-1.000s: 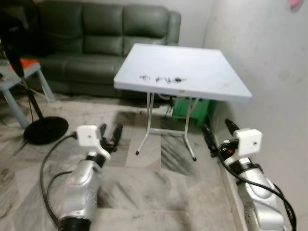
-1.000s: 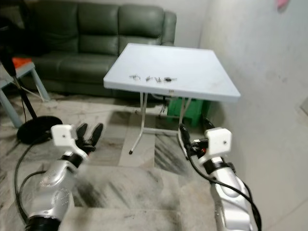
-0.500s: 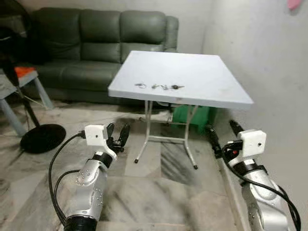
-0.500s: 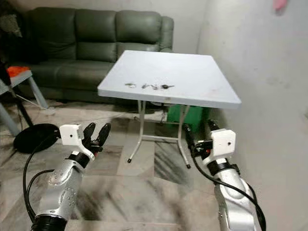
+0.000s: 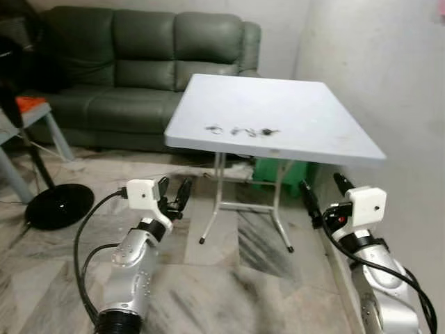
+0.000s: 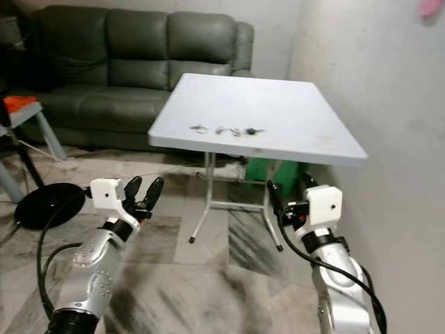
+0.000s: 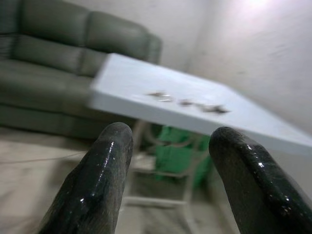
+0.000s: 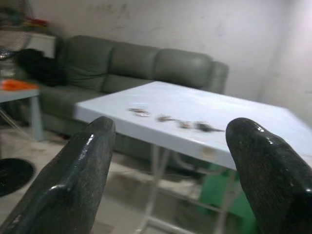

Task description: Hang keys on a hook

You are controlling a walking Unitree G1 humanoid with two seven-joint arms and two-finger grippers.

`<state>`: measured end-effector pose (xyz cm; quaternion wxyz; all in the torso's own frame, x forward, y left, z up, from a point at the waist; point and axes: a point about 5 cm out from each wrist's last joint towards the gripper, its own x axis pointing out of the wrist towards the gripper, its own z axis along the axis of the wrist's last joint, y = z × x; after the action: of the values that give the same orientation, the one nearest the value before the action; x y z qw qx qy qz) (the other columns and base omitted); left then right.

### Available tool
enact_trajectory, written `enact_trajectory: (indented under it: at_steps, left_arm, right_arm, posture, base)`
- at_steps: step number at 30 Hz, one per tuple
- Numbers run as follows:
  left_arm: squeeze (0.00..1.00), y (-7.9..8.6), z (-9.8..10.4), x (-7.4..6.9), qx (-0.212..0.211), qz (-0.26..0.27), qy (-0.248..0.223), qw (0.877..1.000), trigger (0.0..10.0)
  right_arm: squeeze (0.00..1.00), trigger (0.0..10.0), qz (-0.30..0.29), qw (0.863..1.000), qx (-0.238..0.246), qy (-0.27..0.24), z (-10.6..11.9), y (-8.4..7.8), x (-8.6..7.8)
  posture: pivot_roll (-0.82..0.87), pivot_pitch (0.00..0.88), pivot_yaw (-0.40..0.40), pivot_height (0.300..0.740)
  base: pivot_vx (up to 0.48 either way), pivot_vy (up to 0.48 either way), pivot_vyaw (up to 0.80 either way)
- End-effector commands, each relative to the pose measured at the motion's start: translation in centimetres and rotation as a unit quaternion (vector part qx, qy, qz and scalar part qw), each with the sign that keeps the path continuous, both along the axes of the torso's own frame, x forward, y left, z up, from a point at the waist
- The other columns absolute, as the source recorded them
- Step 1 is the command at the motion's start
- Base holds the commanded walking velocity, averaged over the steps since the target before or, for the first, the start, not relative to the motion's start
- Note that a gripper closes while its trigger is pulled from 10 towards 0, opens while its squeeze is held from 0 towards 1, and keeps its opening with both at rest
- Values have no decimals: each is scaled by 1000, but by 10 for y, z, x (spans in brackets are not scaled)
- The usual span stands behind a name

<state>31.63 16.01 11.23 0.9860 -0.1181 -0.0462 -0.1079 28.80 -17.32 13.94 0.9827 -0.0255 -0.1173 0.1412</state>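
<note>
Keys [image 5: 242, 131]: lying in a row near front edge of white folding table [image 5: 313, 118] | left gripper [image 5: 174, 193]: fingers spread, empty, above table level | right gripper [image 5: 321, 193]: fingers spread, empty, beside wall

keys [image 5: 241, 131] on table [image 5: 313, 129] too small, individual pieces indistinct

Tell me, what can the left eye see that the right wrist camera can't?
Left eye view: the left gripper and right gripper from above, both open, higher than the table top. Right wrist view: the right gripper's fingers up close, and the wall above the sofa. Both: the table, the keys lying on it, and the sofa behind.
</note>
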Motion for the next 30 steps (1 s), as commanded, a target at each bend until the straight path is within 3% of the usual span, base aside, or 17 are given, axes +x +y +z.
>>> enact_trajectory:
  at_steps: [1, 30]
  left_arm:
    - [0, -13, 4, 3, 1, -15, -7, 1000, 10000]
    - [0, -15, 4, 4, 19, -18, -10, 1000, 10000]
  right_arm:
    - [0, 10000, -18, 1000, -7, -6, 4, -11, 0]
    - [0, 10000, -12, 1000, -12, -7, 4, -10, 1]
  posture:
    - [-39, 0, -42, 740]
    - [-37, 0, -44, 740]
  base:
    - [345, 0, 0]
    - [366, 0, 0]
